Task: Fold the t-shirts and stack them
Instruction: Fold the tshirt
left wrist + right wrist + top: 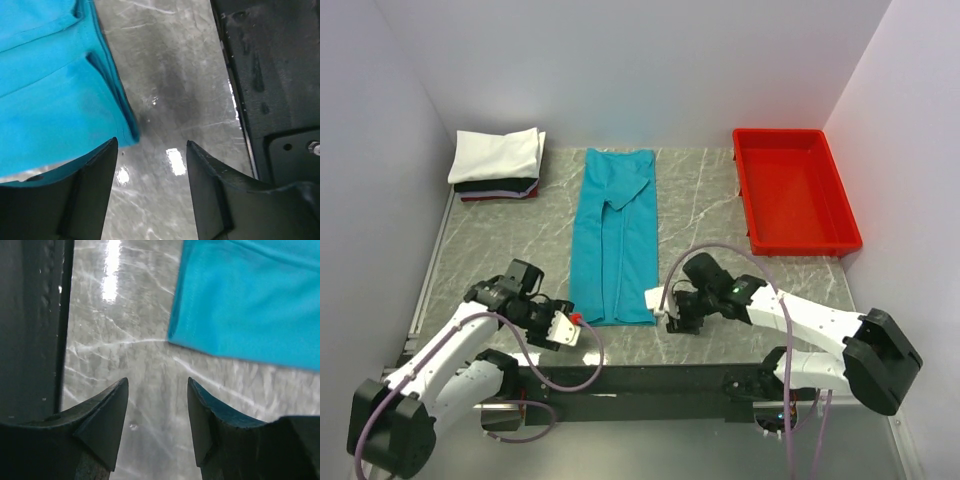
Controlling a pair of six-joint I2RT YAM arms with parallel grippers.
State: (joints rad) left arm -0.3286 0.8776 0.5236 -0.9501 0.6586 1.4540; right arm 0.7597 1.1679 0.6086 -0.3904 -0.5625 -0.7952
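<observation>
A teal-blue t-shirt [614,234] lies folded into a long narrow strip down the middle of the table. My left gripper [570,326] is open and empty just left of the shirt's near-left corner [125,131]. My right gripper [660,306] is open and empty just right of the near-right corner [180,335]. Both hang low over the bare marble. A stack of folded t-shirts [498,165], white on top with dark and red below, sits at the back left.
A red plastic tray [792,190] stands empty at the back right. The black front rail [650,378] runs along the near edge; it shows in the left wrist view [270,75] and the right wrist view [30,325].
</observation>
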